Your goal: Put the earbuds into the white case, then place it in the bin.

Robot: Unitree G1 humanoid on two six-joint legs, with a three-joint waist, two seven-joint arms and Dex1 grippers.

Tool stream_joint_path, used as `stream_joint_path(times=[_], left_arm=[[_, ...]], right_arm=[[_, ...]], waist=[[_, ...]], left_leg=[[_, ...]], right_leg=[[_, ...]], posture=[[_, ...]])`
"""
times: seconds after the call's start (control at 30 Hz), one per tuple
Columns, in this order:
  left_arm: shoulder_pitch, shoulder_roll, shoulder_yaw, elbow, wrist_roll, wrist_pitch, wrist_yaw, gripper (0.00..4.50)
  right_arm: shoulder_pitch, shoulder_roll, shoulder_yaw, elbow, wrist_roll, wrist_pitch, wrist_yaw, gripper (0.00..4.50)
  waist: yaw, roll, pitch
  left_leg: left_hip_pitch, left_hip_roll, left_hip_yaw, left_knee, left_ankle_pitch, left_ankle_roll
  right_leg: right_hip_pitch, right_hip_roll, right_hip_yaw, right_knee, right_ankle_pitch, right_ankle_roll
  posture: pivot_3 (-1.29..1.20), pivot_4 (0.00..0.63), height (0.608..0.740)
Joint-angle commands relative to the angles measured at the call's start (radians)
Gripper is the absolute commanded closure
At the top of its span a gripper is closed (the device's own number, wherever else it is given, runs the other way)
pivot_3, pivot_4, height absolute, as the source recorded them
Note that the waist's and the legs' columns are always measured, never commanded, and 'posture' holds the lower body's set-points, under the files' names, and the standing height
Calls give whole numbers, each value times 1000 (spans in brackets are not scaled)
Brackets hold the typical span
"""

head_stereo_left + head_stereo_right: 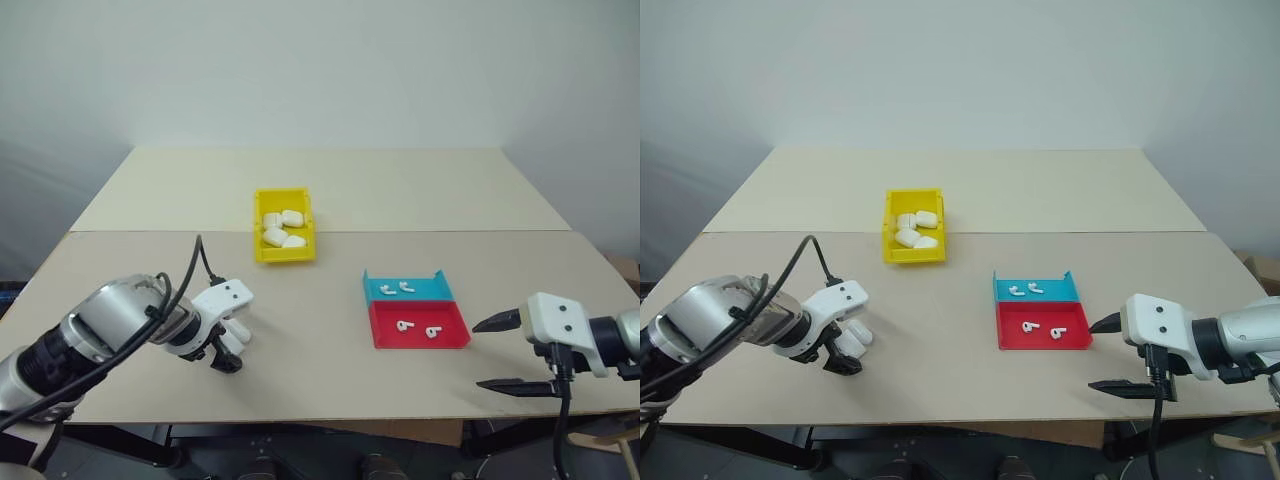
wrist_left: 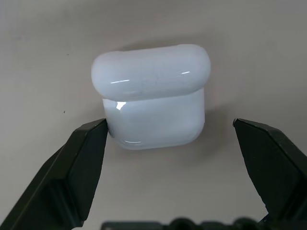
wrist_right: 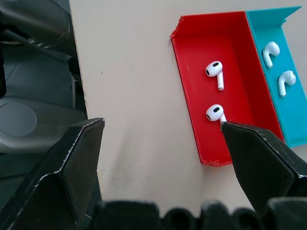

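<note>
Left wrist view showed my left gripper (image 2: 170, 158) spread wide, its black fingers (image 2: 79, 167) flanking the white case (image 2: 152, 96), which lay closed on the table with one fingertip just beside its lower corner. From the head views that case (image 1: 859, 337) was mostly hidden behind the gripper. My right gripper (image 3: 163, 158) also stood wide, holding nothing, hanging over the table's near edge beside the red and blue tray (image 3: 240, 28). Two earbuds (image 3: 214, 69) lay in the red half and two in the blue. The yellow bin (image 1: 285, 254) held several white cases. The beige table (image 1: 320, 330) stood against a plain pale wall (image 1: 320, 70).
</note>
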Motion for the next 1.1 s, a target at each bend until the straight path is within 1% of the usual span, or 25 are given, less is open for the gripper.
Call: stream_joint_path(times=[0.03, 0.4, 0.5, 0.53, 0.6, 0.83, 0.9, 1.03, 1.1], left_arm=[[-24, 5, -7, 11, 16, -41, -38, 0], [-54, -10, -63, 40, 65, -56, -77, 0], [-50, -2, -63, 28, 68, -60, -88, 592], [-50, -1, -64, 25, 73, -60, -89, 851], [-51, -9, -52, 28, 82, -60, -83, 1538], [-50, -5, -67, 21, 101, -69, -86, 1538], [-46, -2, -66, 18, 103, -77, -89, 1708], [-44, -3, -53, 9, 118, -85, -74, 1721], [-46, 12, -22, -16, 101, -86, -93, 1721]], right_arm=[[5, -1, -50, -25, 4, 4, -11, 24], [40, 1, -66, -42, -3, 3, -41, 24], [43, 2, -67, -43, -4, 1, -44, 0], [44, 2, -66, -44, -5, 1, -45, 0], [42, 2, -62, -43, -7, -2, -48, 0], [30, 2, -50, -37, -16, -12, -56, 0], [27, 2, -48, -35, -17, -13, -58, 0], [27, 3, -50, -38, -18, -13, -61, 0], [29, 3, -56, -39, -19, -14, -61, 0]], waist=[[0, 0, 0], [3, 0, 0], [2, 0, 0], [2, 0, 0], [2, 0, 0], [2, 0, 0], [2, 0, 0], [2, 0, 0], [2, 0, 0]], left_leg=[[0, 0, 0, 0, 0, 0], [1, 0, 0, 1, 0, 0], [2, 0, 0, 1, 0, 0], [2, 0, 0, 1, 0, 0], [2, 0, 0, 1, 0, 0], [1, 0, 0, 1, 0, 0], [1, 0, 0, 1, 0, 0], [1, 0, 0, 1, 0, 0], [1, 0, 0, 1, 0, 0]], right_leg=[[0, 0, 0, 0, 0, 0], [2, 0, 0, 0, 0, 0], [3, 0, 0, 0, 0, 0], [3, 0, 0, 0, 0, 0], [3, 0, 0, 0, 0, 0], [3, 0, 0, 0, 0, 0], [3, 0, 0, 0, 0, 0], [2, 0, 0, 0, 0, 0], [2, 0, 0, 0, 0, 0]], posture=[[0, 150, 740], [0, 150, 740], [0, 150, 740], [0, 150, 740], [0, 150, 740], [0, 150, 740], [0, 150, 740], [0, 150, 740], [0, 150, 740]])
